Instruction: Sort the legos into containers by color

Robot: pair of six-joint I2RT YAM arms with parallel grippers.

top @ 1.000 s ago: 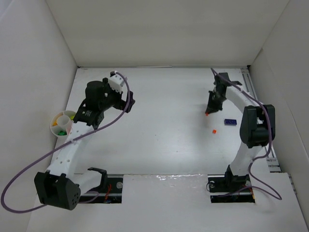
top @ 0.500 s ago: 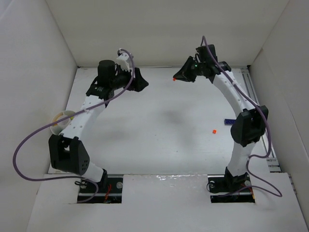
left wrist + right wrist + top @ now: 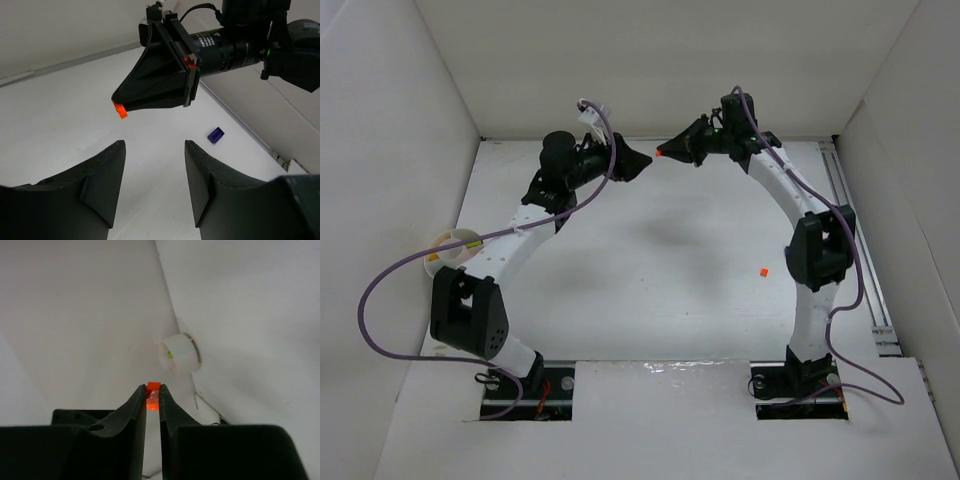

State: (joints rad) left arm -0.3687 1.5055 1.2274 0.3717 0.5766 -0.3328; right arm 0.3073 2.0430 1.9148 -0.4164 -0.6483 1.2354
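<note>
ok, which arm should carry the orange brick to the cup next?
Left, probably. The cup sits on the left arm's side. The left end effector is open, facing the orange brick pinched in the right end effector, so a handover looks easy.

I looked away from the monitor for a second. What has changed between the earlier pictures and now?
The right arm carried its orange brick up from the floor on the right to the back centre. The left arm swung away from the container to meet it; the left fingers are open, around nothing. Unchanged: the right fingers shut on that brick, the loose orange brick, the container.
</note>
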